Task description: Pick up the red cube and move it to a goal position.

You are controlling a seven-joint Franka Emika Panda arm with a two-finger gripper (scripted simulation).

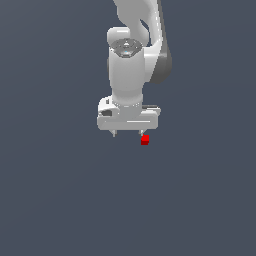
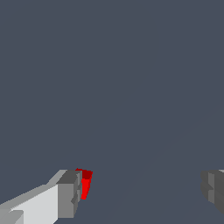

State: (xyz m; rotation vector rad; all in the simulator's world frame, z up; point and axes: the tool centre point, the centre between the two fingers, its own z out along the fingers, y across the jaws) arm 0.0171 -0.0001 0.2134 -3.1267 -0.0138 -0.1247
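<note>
The red cube (image 1: 145,140) is small and lies on the dark grey floor, just below and slightly to the exterior view's right of one fingertip. My white gripper (image 1: 127,134) points down with its jaws wide apart and empty. In the wrist view the cube (image 2: 85,183) peeks out beside one finger (image 2: 68,194), partly hidden by it. The other finger (image 2: 213,190) is far from the cube. The cube is at the edge of the finger gap, not centred in it. I cannot tell whether the finger touches it.
The white arm (image 1: 131,65) rises above the gripper toward the top of the exterior view. A plain dark grey floor (image 1: 60,200) surrounds the cube. No goal marker shows.
</note>
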